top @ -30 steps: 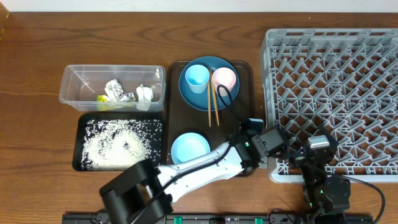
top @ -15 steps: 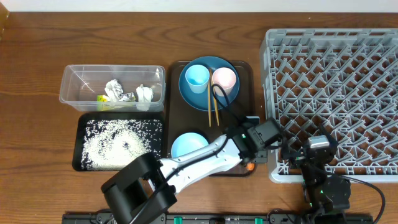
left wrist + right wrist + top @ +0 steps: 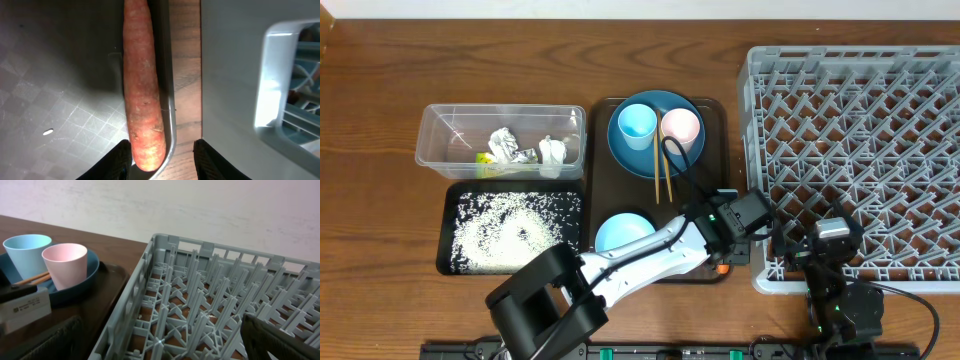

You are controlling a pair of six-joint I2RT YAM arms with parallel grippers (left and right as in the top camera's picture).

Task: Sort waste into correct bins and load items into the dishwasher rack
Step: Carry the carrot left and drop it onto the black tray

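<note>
left gripper (image 3: 162, 160): seen part open, its black fingertips set either side of the carrot's blunt end; no squeeze is made out, and a gap is left on one side.
carrot (image 3: 142, 90): thin, orange, rough-skinned, slightly tapered; laid lengthwise against the raised right rim of the brown tray (image 3: 55, 85), close to the rack.
brown tray: dark, its floor embossed with fine diamonds.
right gripper (image 3: 165, 347): held wide open, nothing between its blurred dark fingers; hung over the rack's near left corner.
rack (image 3: 752, 150): grey plastic, square, latticed with upright pegs.
plate (image 3: 625, 152): round, dark blue, set at the tray's far end; the blue cup (image 3: 637, 122) and pink cup (image 3: 680, 126) are carried on it, wooden chopsticks (image 3: 663, 172) leant across its near edge.
bowl (image 3: 625, 238): pale, round, at the tray's near end.
tub (image 3: 430, 140): clear plastic, rectangular; crumpled white napkins (image 3: 502, 143) and a yellow-green wrapper (image 3: 483, 157) are held inside.
black tray (image 3: 445, 230): shallow, rectangular, strewn with white rice (image 3: 505, 232).
</note>
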